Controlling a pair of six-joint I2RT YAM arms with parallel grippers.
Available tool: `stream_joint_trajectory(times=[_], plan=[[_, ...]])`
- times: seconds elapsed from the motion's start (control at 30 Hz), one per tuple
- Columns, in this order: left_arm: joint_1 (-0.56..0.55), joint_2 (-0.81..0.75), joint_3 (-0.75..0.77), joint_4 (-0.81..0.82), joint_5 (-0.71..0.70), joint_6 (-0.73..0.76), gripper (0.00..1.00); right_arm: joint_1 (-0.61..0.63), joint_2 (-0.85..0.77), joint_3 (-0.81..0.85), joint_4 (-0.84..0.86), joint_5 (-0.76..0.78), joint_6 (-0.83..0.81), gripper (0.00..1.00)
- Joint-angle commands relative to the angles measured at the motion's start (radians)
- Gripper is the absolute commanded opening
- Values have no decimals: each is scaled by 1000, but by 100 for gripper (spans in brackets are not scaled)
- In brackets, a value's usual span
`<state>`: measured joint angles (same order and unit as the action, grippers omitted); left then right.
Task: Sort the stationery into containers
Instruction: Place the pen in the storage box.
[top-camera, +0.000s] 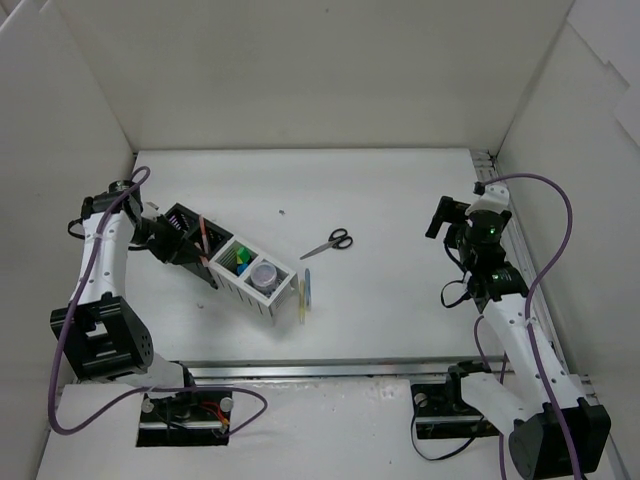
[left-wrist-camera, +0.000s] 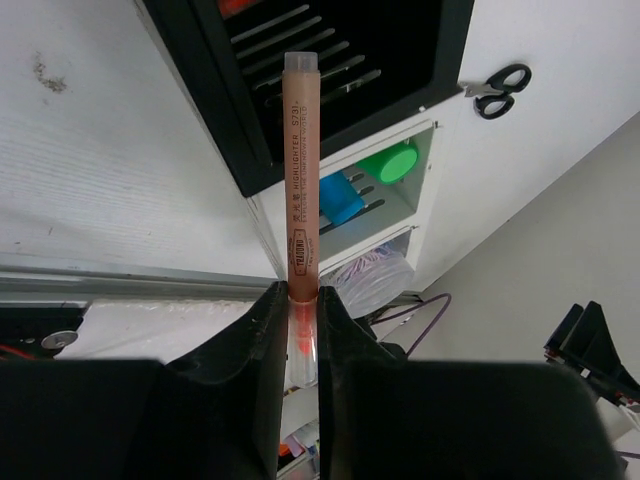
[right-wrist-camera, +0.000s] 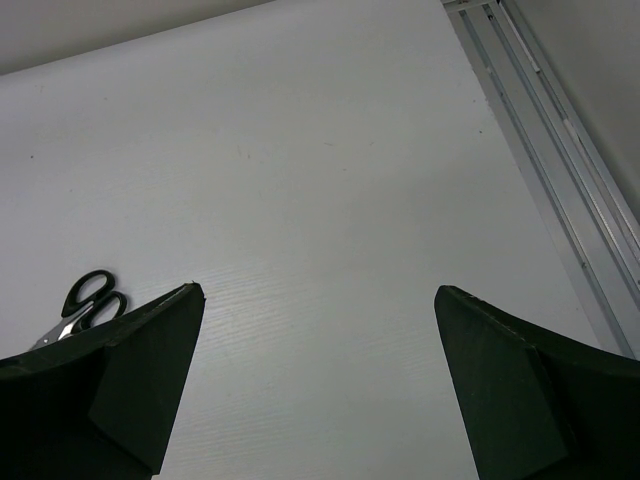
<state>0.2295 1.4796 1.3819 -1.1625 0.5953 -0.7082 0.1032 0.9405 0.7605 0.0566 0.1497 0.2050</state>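
left tool (left-wrist-camera: 303, 315) grips an orange highlighter (left-wrist-camera: 302, 170) at the organiser (top-camera: 225, 262) rim; right tool (right-wrist-camera: 318, 375) wide over bare table (right-wrist-camera: 330, 200).

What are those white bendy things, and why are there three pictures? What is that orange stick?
The white bendy things are two robot arms bolted to a table. One picture looks down from above. The other two come from small cameras on each arm's wrist, so you see its own fingers.

The left gripper is pinching an orange highlighter over a row of mesh boxes, some black, some white. Inside the white ones you can see a chunky green object, a chunky blue object and a clear jar.

The right gripper is open and holds nothing. On the table lie black-handled scissors and, beside the boxes, two thin pens.
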Motion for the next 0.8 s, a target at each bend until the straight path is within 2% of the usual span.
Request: stream_joint_trajectory(times=[0.0, 0.2, 0.27, 0.3, 0.37, 0.47, 0.5, 0.57, 0.67, 0.77], plan=[[21, 27, 59, 32, 52, -13, 0, -10, 4, 25, 58, 42, 5, 98], [21, 70, 55, 67, 57, -62, 0, -10, 7, 28, 55, 70, 2, 98], [21, 84, 81, 61, 35, -71, 10, -10, 15, 30, 55, 74, 1, 98], [21, 90, 92, 46, 26, -73, 24, -10, 17, 28, 55, 76, 1, 98], [21, 99, 100, 50, 23, -77, 36, -10, 20, 26, 54, 82, -1, 98], [30, 114, 98, 70, 34, -88, 42, -10, 11, 26, 49, 91, -1, 98], [30, 120, 98, 75, 41, -86, 49, -11, 6, 25, 49, 93, -3, 98], [30, 128, 109, 84, 55, -82, 53, -11, 0, 25, 49, 91, -4, 98], [30, 105, 147, 87, 17, -74, 63, -11, -3, 25, 48, 87, -4, 98], [-24, 55, 219, 96, -49, -37, 76, -11, -2, 25, 51, 56, -10, 98]])
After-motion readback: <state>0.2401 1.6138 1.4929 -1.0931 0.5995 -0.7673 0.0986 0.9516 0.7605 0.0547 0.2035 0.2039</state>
